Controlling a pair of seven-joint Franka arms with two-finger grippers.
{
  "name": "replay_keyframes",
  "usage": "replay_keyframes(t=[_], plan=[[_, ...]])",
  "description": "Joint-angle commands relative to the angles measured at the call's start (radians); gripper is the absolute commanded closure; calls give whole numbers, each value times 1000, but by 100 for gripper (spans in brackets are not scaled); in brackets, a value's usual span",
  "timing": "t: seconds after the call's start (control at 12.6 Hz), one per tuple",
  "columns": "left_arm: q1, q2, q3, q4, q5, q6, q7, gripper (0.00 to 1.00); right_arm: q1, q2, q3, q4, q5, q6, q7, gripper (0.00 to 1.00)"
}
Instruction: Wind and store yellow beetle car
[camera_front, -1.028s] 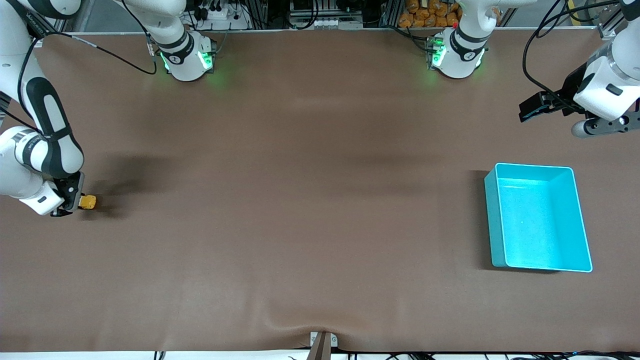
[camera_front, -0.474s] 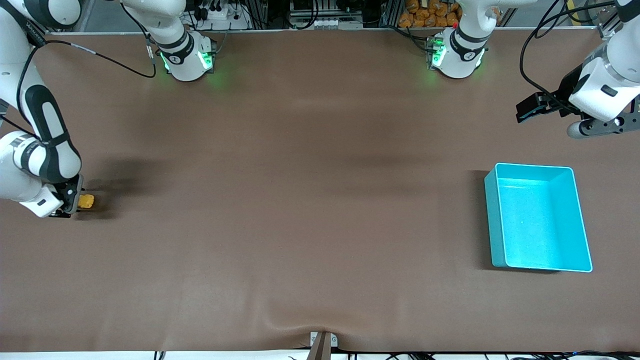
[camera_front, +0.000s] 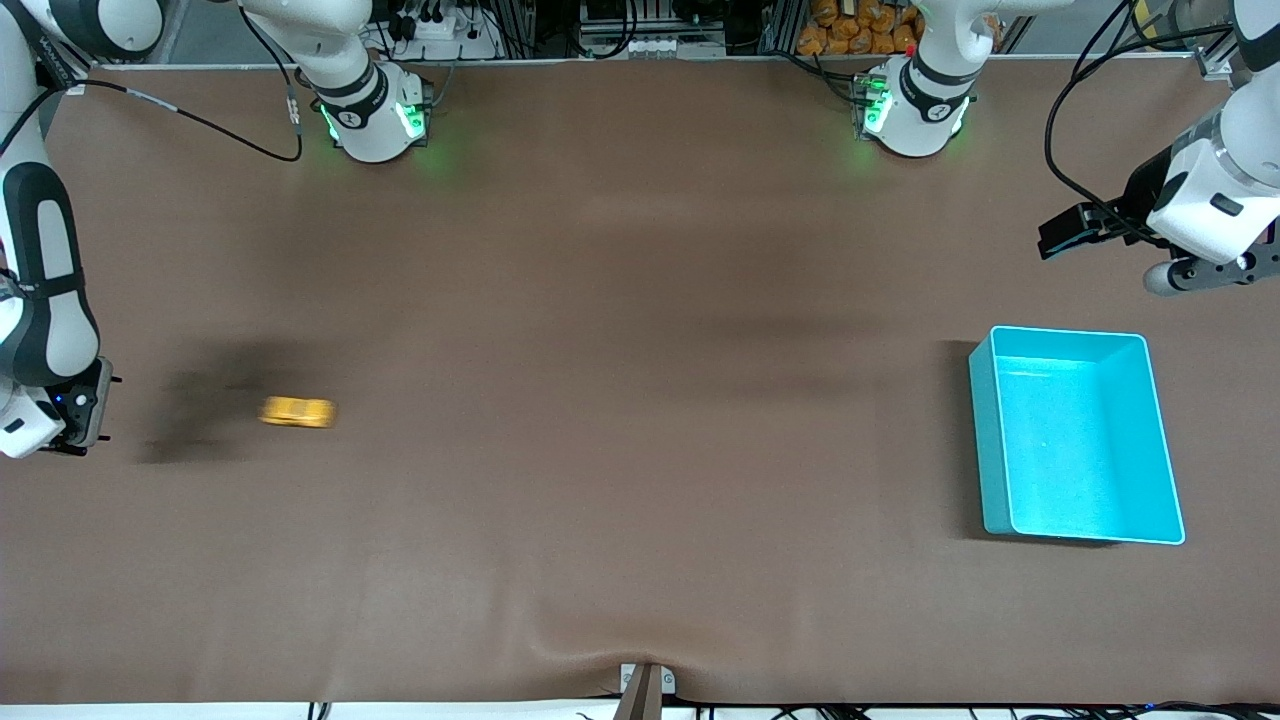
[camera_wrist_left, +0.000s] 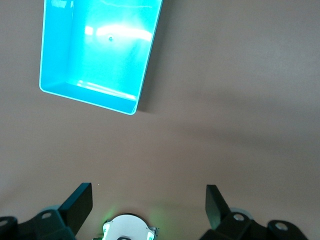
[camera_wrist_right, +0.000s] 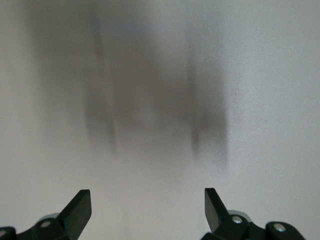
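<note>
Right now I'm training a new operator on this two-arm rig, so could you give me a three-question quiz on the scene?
1. True or false: the yellow beetle car lies inside the turquoise bin.
2. Which gripper is closer to the car? A) left gripper B) right gripper
3. Fill in: both grippers' jaws are ____.

Key:
1. False; the car sits on the table toward the right arm's end, apart from the bin.
2. B.
3. Open; neither holds anything.
</note>
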Motion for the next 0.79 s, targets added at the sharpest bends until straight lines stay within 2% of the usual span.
replay_keyframes(t=[0.0,0.4,0.63,0.71], plan=[[3,26,-8,-2,-12,9,-77,0,-19,18,12,24,43,-12,-17,0],[-4,44,-11,-22,-12,10,-185,0,-18,18,12,39,43,-12,-16,0],[-6,26,-13,-102,-14,76,-229,0,-16,13,14,69,44,-25,-14,0],[-4,26,-34,-123,-14,102,-271,0,-10,13,14,123,45,-55,-11,0]])
